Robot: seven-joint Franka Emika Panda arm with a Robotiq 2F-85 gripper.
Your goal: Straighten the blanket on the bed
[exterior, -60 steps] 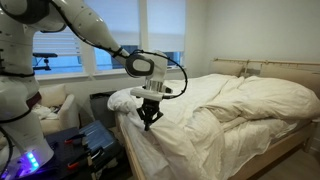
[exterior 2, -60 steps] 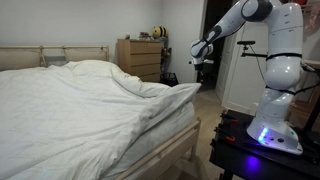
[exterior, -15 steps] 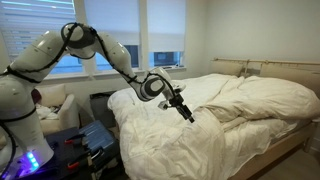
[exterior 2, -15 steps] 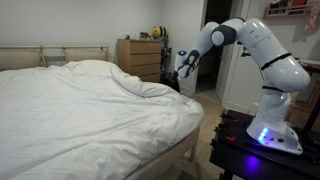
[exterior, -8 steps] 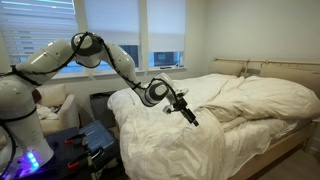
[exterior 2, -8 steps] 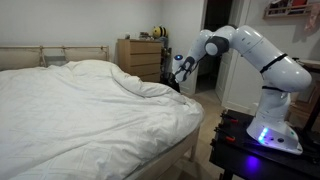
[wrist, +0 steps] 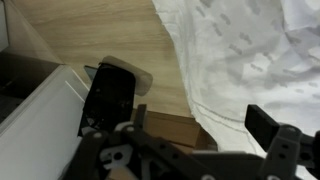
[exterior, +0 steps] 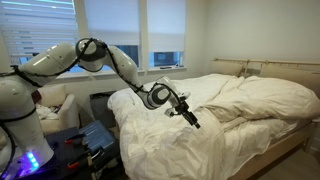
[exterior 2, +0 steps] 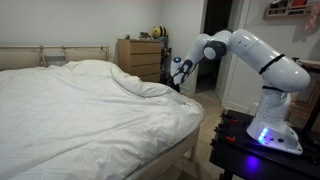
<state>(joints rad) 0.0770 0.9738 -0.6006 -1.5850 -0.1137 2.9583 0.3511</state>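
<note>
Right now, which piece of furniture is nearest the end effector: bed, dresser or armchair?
The bed: the end effector hangs right at the edge of its blanket. The armchair and the dresser both stand well away from it.

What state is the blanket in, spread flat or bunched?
Bunched, not flat: in an exterior view the blanket is heaped in thick folds near the headboard, wrinkled elsewhere.

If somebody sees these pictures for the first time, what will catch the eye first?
The puffy off-white blanket catches the eye first: it lies heaped and wrinkled across the wide bed. Next comes the white robot arm, which reaches down at the edge of the bed. Its gripper is open near the blanket's edge and holds nothing.
</note>
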